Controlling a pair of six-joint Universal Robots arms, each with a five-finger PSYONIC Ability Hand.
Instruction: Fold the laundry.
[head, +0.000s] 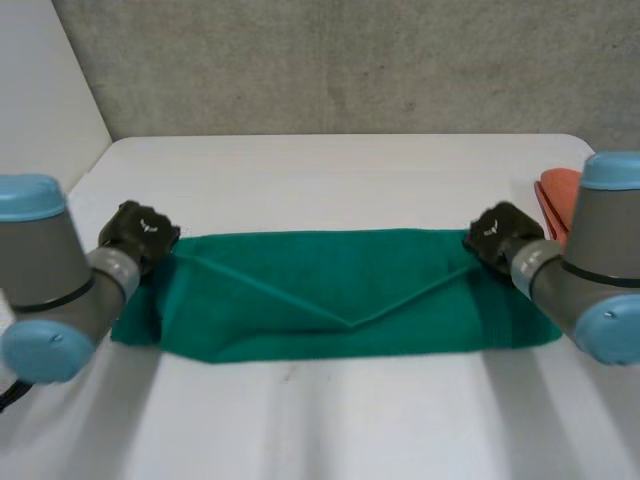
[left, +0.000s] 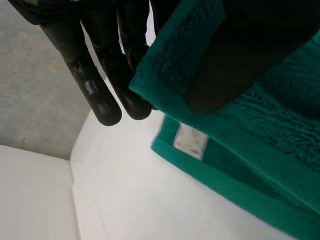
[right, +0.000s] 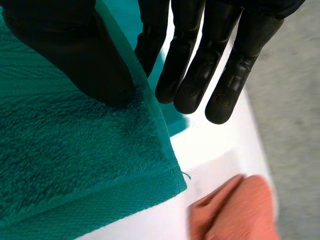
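Note:
A green towel (head: 340, 295) lies across the white table (head: 330, 170), its near edge lifted and being folded away from me, sagging in a V between my hands. My left hand (head: 142, 233) is at the towel's lifted left corner. In its wrist view the thumb (left: 235, 55) pinches the green towel corner (left: 170, 75) against the fingers (left: 100, 95). My right hand (head: 502, 233) is at the lifted right corner. There the thumb (right: 85, 65) presses the green towel (right: 75, 150) against the fingers (right: 195, 75). A white label (left: 190, 141) shows on the lower layer.
An orange cloth (head: 556, 195) lies at the table's right edge, just beyond my right hand, also seen as the orange cloth (right: 235, 210) in the right wrist view. A grey wall (head: 350, 60) stands behind the table. Bare tabletop lies before and behind the towel.

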